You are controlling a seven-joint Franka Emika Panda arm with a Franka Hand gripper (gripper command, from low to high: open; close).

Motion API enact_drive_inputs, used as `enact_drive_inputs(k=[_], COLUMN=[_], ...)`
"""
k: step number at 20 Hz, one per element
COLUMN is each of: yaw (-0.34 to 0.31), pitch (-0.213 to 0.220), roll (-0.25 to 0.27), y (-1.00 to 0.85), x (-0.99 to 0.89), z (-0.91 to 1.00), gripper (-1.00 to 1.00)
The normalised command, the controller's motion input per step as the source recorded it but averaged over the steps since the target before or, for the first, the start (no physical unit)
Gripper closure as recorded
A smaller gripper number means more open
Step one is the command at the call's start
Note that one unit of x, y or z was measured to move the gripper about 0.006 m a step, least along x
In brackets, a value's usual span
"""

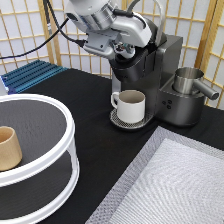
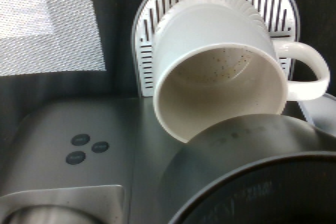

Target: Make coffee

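Overhead, the jaws (image 1: pixel 121 50), closed on something, sit atop the coffee machine (image 1: pixel 167 75) on a black table (image 1: pixel 95 130) before paper screens (image 1: pixel 30 30).

White mug (image 1: pixel 131 105) on coffee machine (image 1: pixel 165 75); tan cup (image 1: pixel 9 148) on round shelf (image 1: pixel 60 165).

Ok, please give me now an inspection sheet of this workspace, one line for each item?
Surface: black table, grey mat at the exterior view's bottom right.
Job's things: white mug upright on drip tray of coffee machine; pod nothing seen.
Clutter: tan cup on white two-tier stand; steel jug; blue rack.
Hand: hand at machine's top, above mug.
Cables: black cable behind arm.
Surroundings: lattice screen.
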Motion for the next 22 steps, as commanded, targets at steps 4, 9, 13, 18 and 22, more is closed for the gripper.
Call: enact_drive_inputs(k=[4, 9, 13, 18, 22], yaw=[-0.061, -0.019, 0.036, 0.043, 0.007], pitch=[0.003, 0.015, 0.01, 0.013, 0.015], roll=[-0.017, -0.038, -0.033, -0.024, -0.027], y=[0.01, 0.13, 0.13, 0.01, 0.03], x=[0.0, -0.1, -0.35, -0.49, 0.07], z=[0.21, 0.14, 0.0, -0.06, 0.04], gripper=[1.0, 1.0, 1.0, 1.0, 1.0])
